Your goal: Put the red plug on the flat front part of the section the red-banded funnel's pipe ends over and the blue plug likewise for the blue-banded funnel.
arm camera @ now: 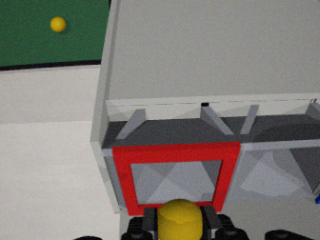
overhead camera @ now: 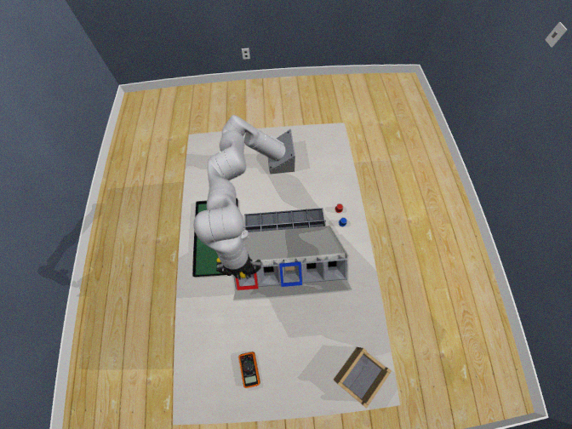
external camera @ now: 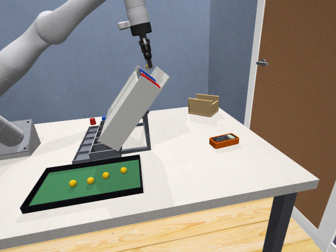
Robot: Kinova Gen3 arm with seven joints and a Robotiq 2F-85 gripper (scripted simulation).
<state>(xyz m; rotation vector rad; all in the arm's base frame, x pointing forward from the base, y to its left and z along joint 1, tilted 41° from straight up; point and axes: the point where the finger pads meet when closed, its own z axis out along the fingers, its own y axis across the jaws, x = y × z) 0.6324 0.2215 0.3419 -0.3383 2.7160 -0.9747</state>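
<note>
My gripper (overhead camera: 241, 274) (external camera: 149, 67) (arm camera: 178, 224) is shut on a yellow marble (arm camera: 180, 216), close above the red-banded funnel (overhead camera: 247, 288) (external camera: 151, 81) (arm camera: 176, 152). This funnel is at the left end of the funnel row in the top view. The blue-banded funnel (overhead camera: 290, 284) is the middle one of the row. The cover (overhead camera: 295, 244) (external camera: 130, 111) (arm camera: 214, 52) hides the pipes. The red plug (overhead camera: 339, 208) (external camera: 92, 121) and the blue plug (overhead camera: 342, 221) (external camera: 103, 118) stand on the table beside the sectioned tray (overhead camera: 284, 225). Several yellow marbles lie in the green tray (external camera: 54, 199).
An orange multimeter (overhead camera: 249, 369) (external camera: 224, 140) lies in front of the funnels. A wooden box (overhead camera: 341, 374) (external camera: 202, 108) stands near the table's far right corner in the exterior view. The cover's side wall (arm camera: 101, 110) rises beside the red-banded funnel.
</note>
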